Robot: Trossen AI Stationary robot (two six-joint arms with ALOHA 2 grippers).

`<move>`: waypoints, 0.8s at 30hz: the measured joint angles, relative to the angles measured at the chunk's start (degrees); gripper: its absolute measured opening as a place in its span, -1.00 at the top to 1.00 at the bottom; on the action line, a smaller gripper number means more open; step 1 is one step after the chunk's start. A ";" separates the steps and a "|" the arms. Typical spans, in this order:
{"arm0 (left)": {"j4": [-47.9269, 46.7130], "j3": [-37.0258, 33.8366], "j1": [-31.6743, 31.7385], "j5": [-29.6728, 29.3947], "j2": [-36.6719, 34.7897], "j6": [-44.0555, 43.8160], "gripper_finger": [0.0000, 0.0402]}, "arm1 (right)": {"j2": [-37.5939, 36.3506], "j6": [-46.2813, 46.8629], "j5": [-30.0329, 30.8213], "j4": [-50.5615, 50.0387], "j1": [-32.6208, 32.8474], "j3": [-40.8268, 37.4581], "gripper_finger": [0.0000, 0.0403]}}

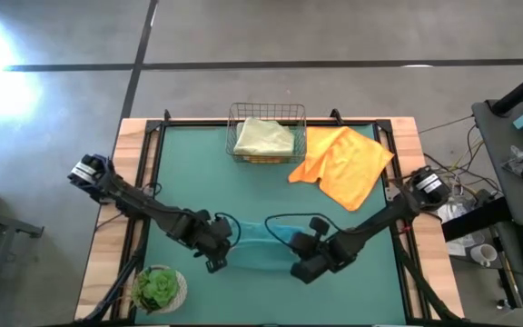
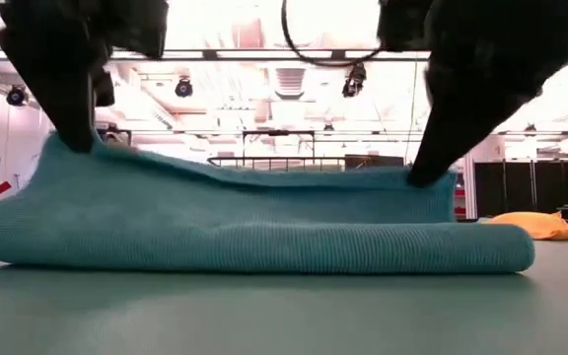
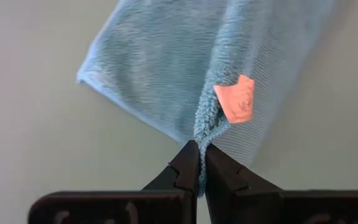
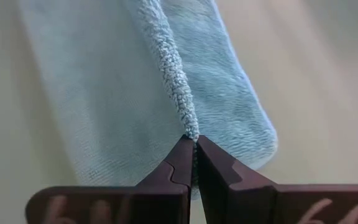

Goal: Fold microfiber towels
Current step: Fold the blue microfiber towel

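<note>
Both my end effectors clamped on the teal towel [image 1: 260, 243]

My left wrist view alone shows its orange tag [image 3: 235, 99]; left end effector [image 3: 199, 149], right end effector [image 4: 194, 144] pinch its edges.

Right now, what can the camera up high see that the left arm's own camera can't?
Only the high view shows the wire basket with a pale sage green towel in it, the orange towel lying beside the basket, a potted plant at the table's near left corner, and the right gripper shut on the teal towel's other end. Only the left wrist view shows a small orange tag on the teal towel. Both show the left gripper shut on the teal towel's edge, over the green mat.
</note>
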 joint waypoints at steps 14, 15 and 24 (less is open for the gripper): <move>5.05 -3.48 5.04 -0.38 0.00 7.75 1.00 | 0.10 8.08 -6.01 -1.42 -2.95 -2.12 0.96; 5.19 -3.68 5.27 -0.39 0.00 8.02 1.00 | 0.10 8.45 -6.00 -2.18 -2.95 -1.93 0.96; 5.48 -4.63 7.14 -1.01 0.00 11.39 1.00 | 0.08 7.85 -6.07 -5.14 -5.06 -1.67 0.96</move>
